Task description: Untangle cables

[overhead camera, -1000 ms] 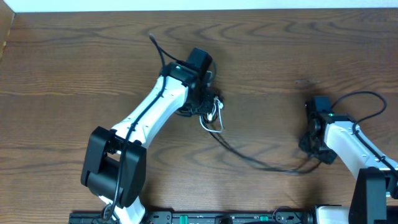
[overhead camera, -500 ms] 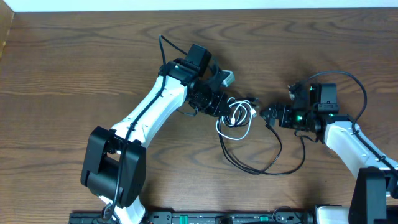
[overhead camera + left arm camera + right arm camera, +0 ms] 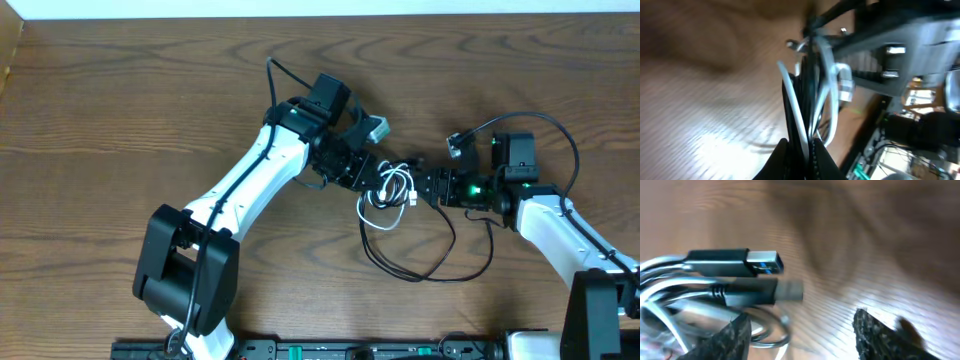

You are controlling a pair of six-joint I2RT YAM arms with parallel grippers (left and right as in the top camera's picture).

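while the left gripper [image 3: 801,150] pinches the tangled bundle of thin black and white cords [image 3: 388,190] at mid-table, seemingly anchoring it, the right gripper [image 3: 802,327], at its 3 o'clock, spreads wide toward the silver-tipped plug ends [image 3: 765,262].

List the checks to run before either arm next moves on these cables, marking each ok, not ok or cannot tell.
1. Left gripper shut on the cables: ok.
2. Right gripper open, ready to grasp: ok.
3. Plugs in sight ahead of the right gripper: ok.
4. Cables separated: not ok; the white cable runs bundled with the black ones.
5. Which plug belongs to which cable: cannot tell.
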